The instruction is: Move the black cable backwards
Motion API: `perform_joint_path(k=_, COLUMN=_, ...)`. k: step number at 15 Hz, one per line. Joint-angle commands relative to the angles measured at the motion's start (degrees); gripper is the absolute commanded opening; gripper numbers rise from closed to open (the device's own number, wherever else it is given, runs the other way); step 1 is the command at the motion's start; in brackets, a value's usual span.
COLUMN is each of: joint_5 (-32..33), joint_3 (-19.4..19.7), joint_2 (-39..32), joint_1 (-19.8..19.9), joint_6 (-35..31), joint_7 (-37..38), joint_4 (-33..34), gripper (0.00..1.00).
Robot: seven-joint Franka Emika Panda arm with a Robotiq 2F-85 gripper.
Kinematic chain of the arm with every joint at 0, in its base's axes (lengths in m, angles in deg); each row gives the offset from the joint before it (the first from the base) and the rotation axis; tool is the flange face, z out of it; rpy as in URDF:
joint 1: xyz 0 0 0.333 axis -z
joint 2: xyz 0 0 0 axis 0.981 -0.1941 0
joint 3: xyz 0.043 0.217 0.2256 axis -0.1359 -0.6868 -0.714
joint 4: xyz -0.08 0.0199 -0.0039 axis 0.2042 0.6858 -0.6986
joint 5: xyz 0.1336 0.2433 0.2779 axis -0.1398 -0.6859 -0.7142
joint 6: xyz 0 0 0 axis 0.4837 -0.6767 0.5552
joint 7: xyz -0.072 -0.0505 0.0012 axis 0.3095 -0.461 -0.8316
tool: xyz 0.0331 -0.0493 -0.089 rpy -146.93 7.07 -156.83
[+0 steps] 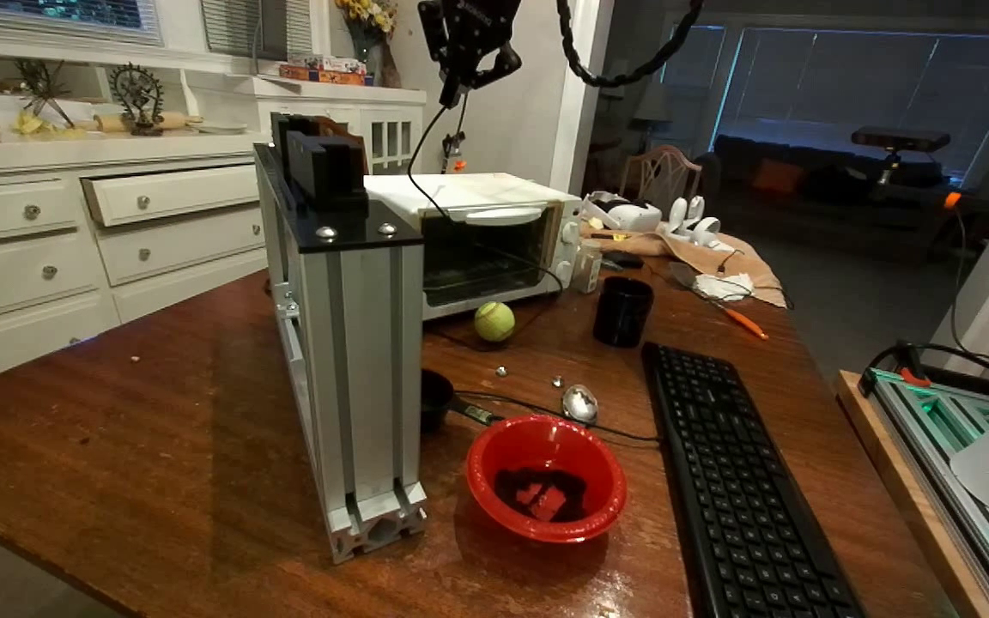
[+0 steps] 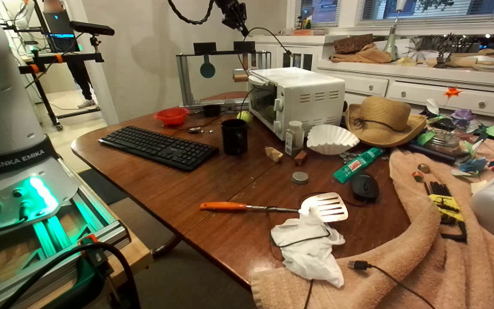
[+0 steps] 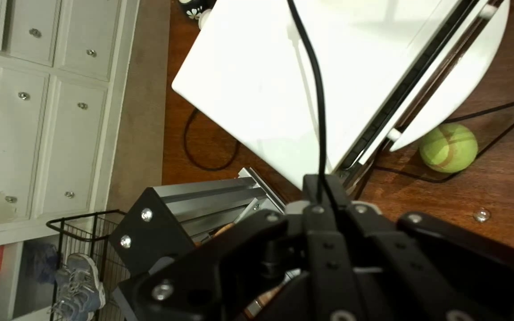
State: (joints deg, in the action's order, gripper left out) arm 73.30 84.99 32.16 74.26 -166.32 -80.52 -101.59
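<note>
The black cable (image 1: 413,163) hangs from my gripper (image 1: 453,93), which is high above the table. In an exterior view the cable (image 2: 268,30) arches out of the gripper (image 2: 245,32) to a free plug end above the white oven, and another length hangs down past the oven's front. In the wrist view the fingertips (image 3: 326,187) are closed together with the cable (image 3: 317,84) pinched between them. The cable runs up across that view over the oven top. Thin black cord also lies on the table around the tennis ball; whether it is all one cable I cannot tell.
The white toaster oven (image 1: 477,193) stands below the gripper. An aluminium frame (image 1: 374,369) with a black top stands beside it. The tennis ball (image 1: 494,322), black mug (image 1: 623,311), red bowl (image 1: 546,528) and black keyboard (image 1: 743,481) are on the table.
</note>
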Motion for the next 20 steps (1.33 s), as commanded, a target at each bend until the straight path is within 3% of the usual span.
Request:
perform_joint_path(k=1, joint_5=-0.7, joint_3=-0.9, joint_2=-0.3, joint_1=0.5, joint_6=-0.6, joint_7=-0.7, joint_4=0.4, gripper=0.01)
perform_joint_path(k=8, joint_5=-0.7, joint_3=-1.8, joint_2=-7.7, joint_1=1.0, joint_6=-9.5, joint_7=-6.3, joint_4=8.5, gripper=0.01)
perform_joint_path(k=12, joint_5=-5.1, joint_3=-2.6, joint_2=-13.3, joint_1=2.6, joint_6=-13.5, joint_7=-11.5, joint_4=14.5, gripper=0.01)
perform_joint_path(k=20, joint_5=-11.1, joint_3=-2.0, joint_2=-21.4, joint_1=3.9, joint_6=-12.5, joint_7=-12.1, joint_4=26.1, gripper=0.01)
